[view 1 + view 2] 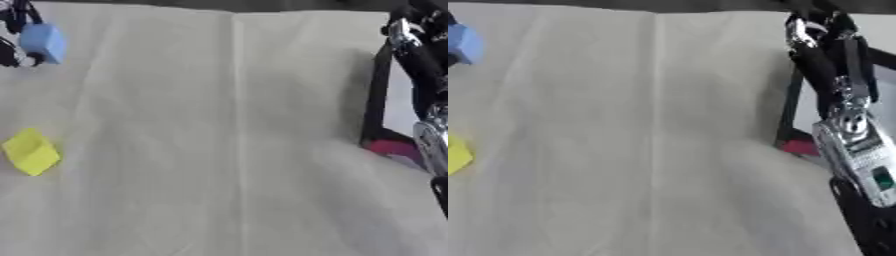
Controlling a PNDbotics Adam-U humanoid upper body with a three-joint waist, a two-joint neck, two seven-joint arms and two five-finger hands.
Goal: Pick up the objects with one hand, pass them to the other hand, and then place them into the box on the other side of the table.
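Note:
A light blue block (44, 42) hangs at the upper left, above the cloth, with my left hand (12, 27) shut on it; dark fingers show above and beside it. A yellow block (31, 151) lies on the cloth near the left edge. My right arm (855, 145) runs up the right side, and my right hand (814, 22) is at the top right, over the box. The box (378, 90) has a black wall and stands at the right edge. A red thing (394, 147) lies at its near corner.
A pale cloth (227, 150) with a centre fold covers the table. The box's black wall stands upright just left of my right arm. The cloth's far edge meets a dark strip at the top.

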